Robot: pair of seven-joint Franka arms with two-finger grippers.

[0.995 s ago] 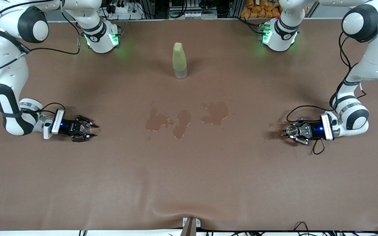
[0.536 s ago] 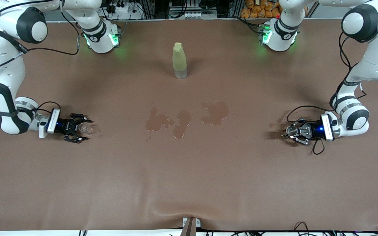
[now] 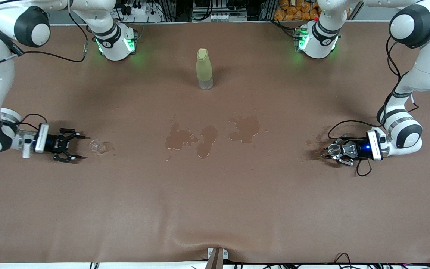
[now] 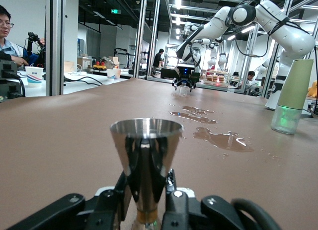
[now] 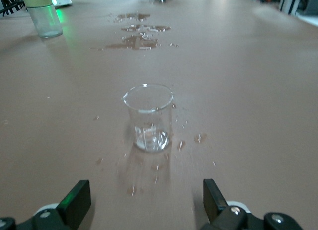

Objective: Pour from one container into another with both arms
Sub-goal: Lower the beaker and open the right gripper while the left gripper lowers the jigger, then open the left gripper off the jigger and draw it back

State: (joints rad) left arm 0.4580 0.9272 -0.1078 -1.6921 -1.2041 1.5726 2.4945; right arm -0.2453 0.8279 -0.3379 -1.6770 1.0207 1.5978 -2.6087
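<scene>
A small clear glass beaker (image 3: 97, 146) (image 5: 148, 118) stands upright on the brown table near the right arm's end, with droplets around it. My right gripper (image 3: 83, 148) (image 5: 146, 202) is low beside it, open, a short gap away, with nothing between its fingers. Near the left arm's end stands a shiny metal jigger (image 3: 333, 149) (image 4: 145, 155), a double-cone cup. My left gripper (image 3: 330, 151) (image 4: 146, 210) sits low at the table around its narrow waist.
A tall pale-green bottle (image 3: 204, 69) (image 4: 293, 96) with a clear base stands mid-table toward the robots' bases. Dark wet puddles (image 3: 207, 136) lie at the table's middle, between the two grippers. A smaller wet patch (image 3: 314, 141) lies beside the jigger.
My right gripper has opened, let go of the beaker and drawn back toward its end of the table. The beaker stays standing. The left gripper has shifted only slightly.
</scene>
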